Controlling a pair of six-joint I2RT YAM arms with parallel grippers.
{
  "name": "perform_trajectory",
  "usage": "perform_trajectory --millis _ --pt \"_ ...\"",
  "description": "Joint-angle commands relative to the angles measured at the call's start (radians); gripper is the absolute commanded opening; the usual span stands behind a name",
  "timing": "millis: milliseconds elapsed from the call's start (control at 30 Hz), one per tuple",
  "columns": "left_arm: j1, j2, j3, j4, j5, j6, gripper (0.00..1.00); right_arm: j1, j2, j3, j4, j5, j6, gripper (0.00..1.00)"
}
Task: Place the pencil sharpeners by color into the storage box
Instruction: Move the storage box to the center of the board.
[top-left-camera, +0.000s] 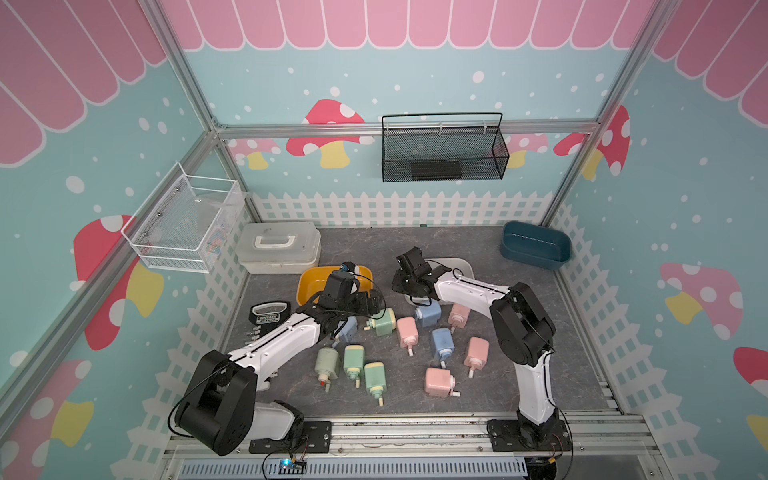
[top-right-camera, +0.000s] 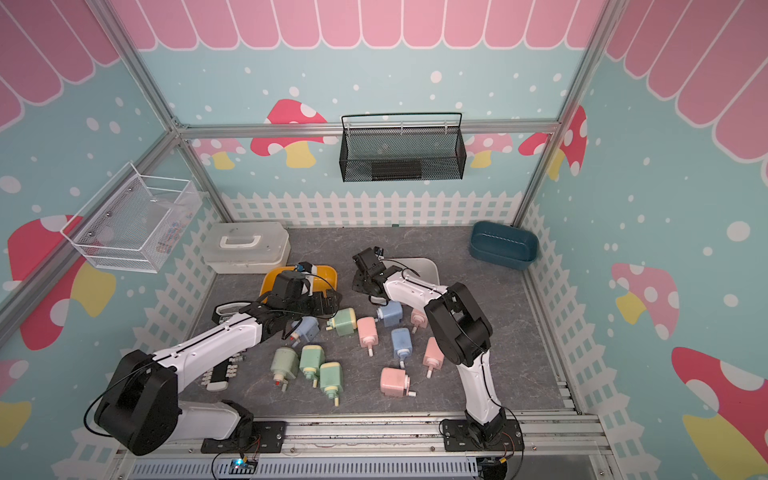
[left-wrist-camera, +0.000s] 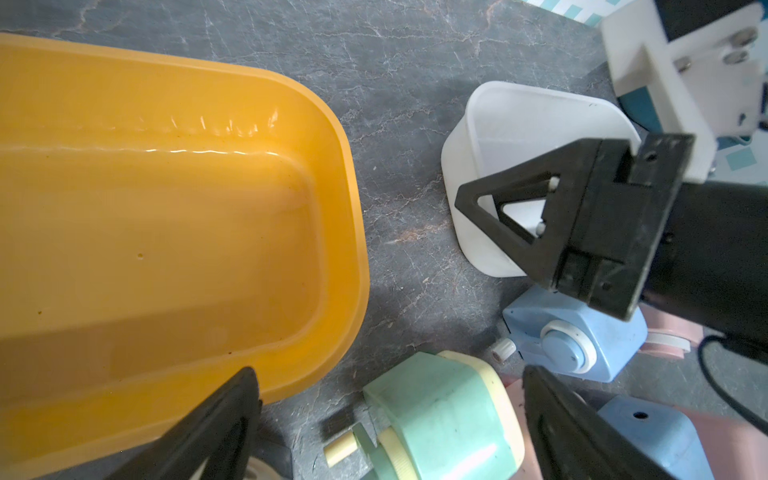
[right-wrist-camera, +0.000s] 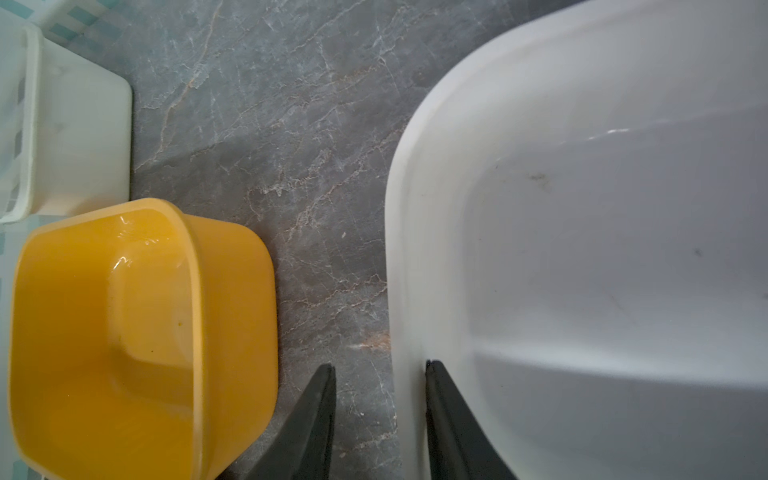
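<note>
Several pencil sharpeners lie loose on the grey table: green ones (top-left-camera: 354, 361), pink ones (top-left-camera: 407, 332) and blue ones (top-left-camera: 442, 345). My left gripper (left-wrist-camera: 388, 372) is open and hangs just over a green sharpener (left-wrist-camera: 440, 415) beside the yellow storage box (left-wrist-camera: 340, 232); this sharpener (top-left-camera: 382, 322) lies between the fingers, untouched. A blue sharpener (top-left-camera: 348, 328) is partly hidden under the left arm. My right gripper (right-wrist-camera: 379, 365) is open, its fingers astride the rim of the white storage box (right-wrist-camera: 409, 257), one inside and one outside. Both boxes look empty.
A dark blue storage box (top-left-camera: 536, 253) stands at the back right. A white lidded case (top-left-camera: 278, 249) sits at the back left, and a black-and-white bar tool (top-left-camera: 266, 316) lies at the left. White (top-left-camera: 183, 224) and black (top-left-camera: 444, 151) wire baskets hang on the walls.
</note>
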Motion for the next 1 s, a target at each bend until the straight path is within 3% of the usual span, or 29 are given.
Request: perform_trajectory --millis 0,133,233,300,400,500,800,967 --pt "0.006 -0.006 0.033 -0.029 0.012 -0.013 0.99 0.002 -0.045 -0.014 0.039 -0.021 -0.103 0.39" --pt "0.002 0.010 0.033 -0.027 0.014 -0.028 0.99 0.001 -0.107 -0.042 -0.007 0.019 -0.237 0.58" --pt "-0.005 0.026 0.040 -0.027 0.013 -0.033 0.99 -0.010 -0.180 -0.095 -0.015 0.050 -0.337 0.89" --pt "-0.011 0.035 0.042 -0.027 -0.003 -0.043 0.99 -0.027 -0.224 -0.128 -0.019 0.050 -0.394 0.99" --pt "-0.021 0.049 0.037 -0.021 -0.015 -0.069 0.99 -0.065 -0.295 -0.182 -0.028 0.045 -0.516 0.98" --pt "-0.030 0.060 0.036 -0.011 -0.026 -0.085 0.99 -0.121 -0.349 -0.217 -0.074 -0.040 -0.693 0.98" --pt "-0.037 0.075 0.048 0.012 -0.062 -0.120 0.99 -0.340 -0.413 -0.286 -0.148 -0.003 -0.753 0.96" --pt "-0.038 0.083 0.050 0.016 -0.092 -0.124 0.99 -0.409 -0.385 -0.279 -0.185 -0.051 -0.791 0.96"
